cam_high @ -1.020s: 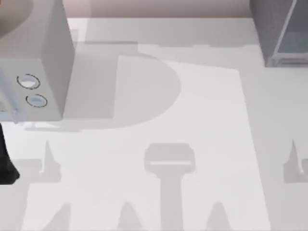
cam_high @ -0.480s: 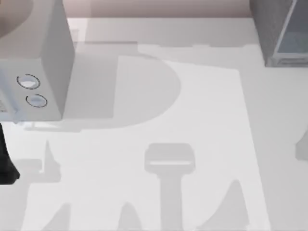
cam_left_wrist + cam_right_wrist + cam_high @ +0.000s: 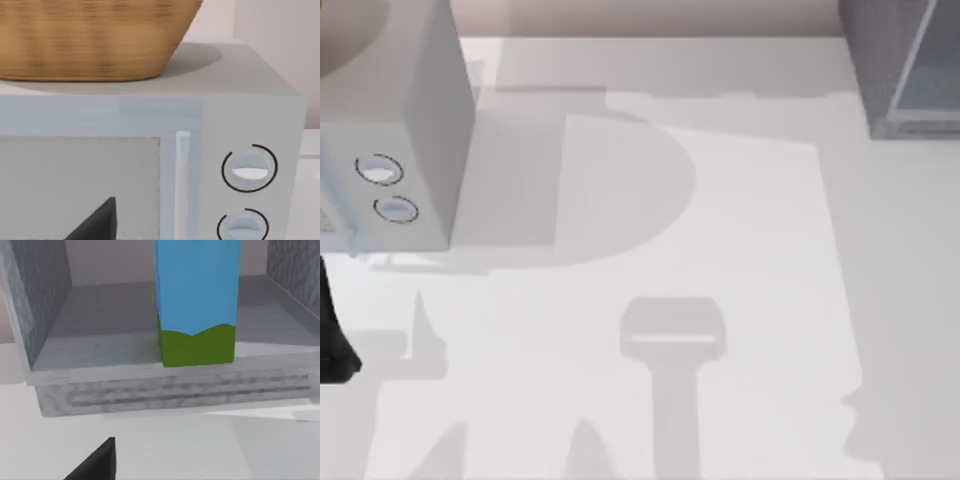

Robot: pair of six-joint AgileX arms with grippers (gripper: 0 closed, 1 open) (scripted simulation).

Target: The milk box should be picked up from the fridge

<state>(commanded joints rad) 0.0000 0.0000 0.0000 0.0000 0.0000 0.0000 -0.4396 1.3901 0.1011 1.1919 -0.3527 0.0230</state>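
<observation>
The milk box [image 3: 196, 305], light blue with a green band at its base, stands upright on the floor of the open fridge [image 3: 100, 340], near the front lip. My right gripper [image 3: 95, 462] shows as a dark tip low in the right wrist view, in front of the fridge and short of the carton, touching nothing. From above, the fridge [image 3: 905, 70] is the dark grey cabinet at the table's far right corner. My left arm [image 3: 332, 340] is parked at the table's left edge, and my left gripper [image 3: 95, 222] faces the microwave front.
A light grey microwave [image 3: 390, 130] with two round dials [image 3: 249, 167] stands at the far left, with a wicker basket [image 3: 90, 40] on top. White tabletop [image 3: 650, 250] stretches between the microwave and the fridge.
The right arm's shadow on the table has shifted and now lies at the lower right. The left arm and the microwave have not moved.
</observation>
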